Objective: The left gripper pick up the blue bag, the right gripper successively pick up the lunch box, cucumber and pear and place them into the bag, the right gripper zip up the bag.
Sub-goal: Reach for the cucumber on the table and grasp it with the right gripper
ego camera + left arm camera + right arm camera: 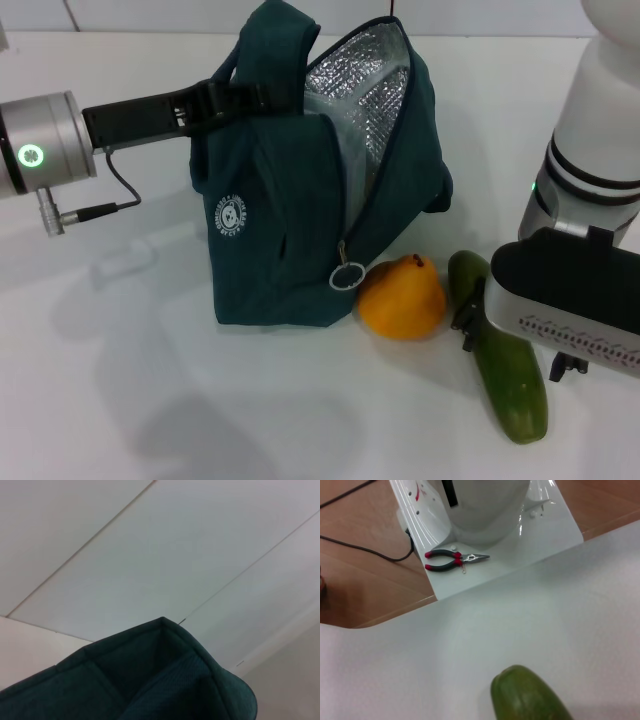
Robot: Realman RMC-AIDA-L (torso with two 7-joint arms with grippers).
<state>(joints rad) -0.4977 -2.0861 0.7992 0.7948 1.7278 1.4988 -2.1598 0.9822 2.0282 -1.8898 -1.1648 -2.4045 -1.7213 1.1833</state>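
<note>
left gripper (232, 98): coming in from the left, fingers clamped on a handle of the blue bag (280, 230), holding its top up

right gripper (470, 312): low over the cucumber (505, 375); it's wide open

blue bag: upright on the white table (120, 350), mouth open, foil lining showing

pear (402, 298): touching the bag's base, cucumber just beside it

pliers (455, 560): on the robot's base
</note>
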